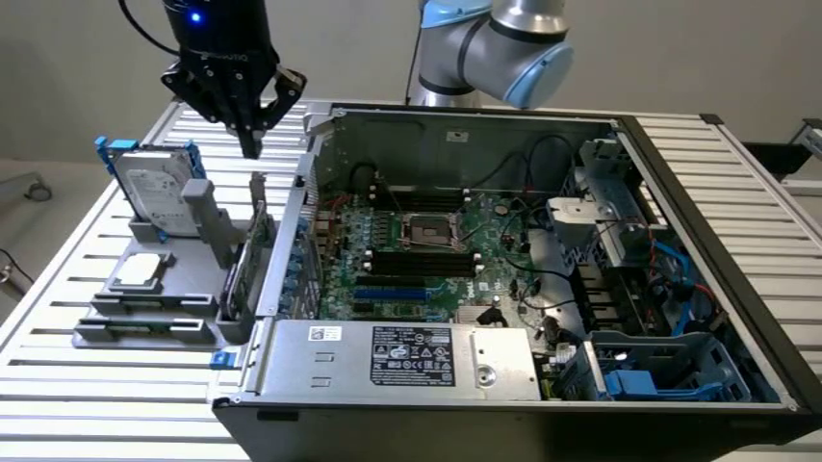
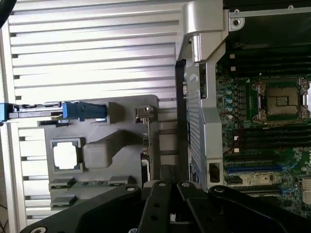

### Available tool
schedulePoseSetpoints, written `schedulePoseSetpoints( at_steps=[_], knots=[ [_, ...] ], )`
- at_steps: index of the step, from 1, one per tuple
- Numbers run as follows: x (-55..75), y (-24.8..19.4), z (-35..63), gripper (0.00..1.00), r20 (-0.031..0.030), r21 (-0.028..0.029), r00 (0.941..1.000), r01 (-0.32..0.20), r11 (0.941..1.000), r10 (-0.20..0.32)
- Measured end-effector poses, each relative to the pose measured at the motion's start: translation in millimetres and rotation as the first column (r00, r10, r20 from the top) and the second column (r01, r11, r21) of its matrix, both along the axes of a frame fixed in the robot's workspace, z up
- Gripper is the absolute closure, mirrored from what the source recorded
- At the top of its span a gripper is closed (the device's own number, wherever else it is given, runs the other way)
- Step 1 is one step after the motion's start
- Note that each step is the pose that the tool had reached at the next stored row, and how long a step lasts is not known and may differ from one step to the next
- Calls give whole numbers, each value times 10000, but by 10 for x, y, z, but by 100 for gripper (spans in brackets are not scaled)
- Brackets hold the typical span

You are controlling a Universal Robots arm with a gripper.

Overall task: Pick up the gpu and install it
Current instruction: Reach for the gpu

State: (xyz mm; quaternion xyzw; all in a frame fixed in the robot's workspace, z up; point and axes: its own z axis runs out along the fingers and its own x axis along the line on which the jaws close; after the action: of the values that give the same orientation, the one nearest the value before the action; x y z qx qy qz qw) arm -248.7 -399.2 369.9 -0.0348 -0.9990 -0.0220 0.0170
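A: Step? We put this at the approach, with the pick not yet made. The gripper [image 1: 250, 144] hangs above the grey holder [image 1: 103, 332], tips drawn together and holding nothing.

B: Agreed. And the gpu [image 1: 257, 241]?

A: It stands on edge in the holder's slot, just beside the open computer case [image 1: 385, 428]. In the wrist view it's the dark thin strip [image 2: 181, 126], and the gripper [image 2: 170, 182] is nearly in line with it.

B: What does the grasp call for?

A: We judge the fingers must part and straddle that thin top edge squarely. If they're off line, the card could tip in its slot.

B: Anything in the way?

A: The case's side wall [image 2: 199, 121] is tight against the card, so there's little room on that side. The hard drive [image 1: 154, 197] in its blue frame stands upright in the holder on the other side. The CPU chip [image 1: 139, 272] lies flat, further off.

B: Install side?

A: The motherboard [image 1: 424, 260] is exposed, with cables near the exterior view's right.
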Motion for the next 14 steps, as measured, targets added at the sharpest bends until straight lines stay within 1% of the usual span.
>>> schedulePoseSetpoints(
  at_steps=[4,9,14],
  knots=[
    [-53,-8,-30,89,-53,-3,10000,-32,10000,32],
    [-100,-32,-67,89,-122,-6,9999,-74,10000,74],
    [-114,-38,-69,89,-122,-2,9999,-75,10000,75]
  ],
)
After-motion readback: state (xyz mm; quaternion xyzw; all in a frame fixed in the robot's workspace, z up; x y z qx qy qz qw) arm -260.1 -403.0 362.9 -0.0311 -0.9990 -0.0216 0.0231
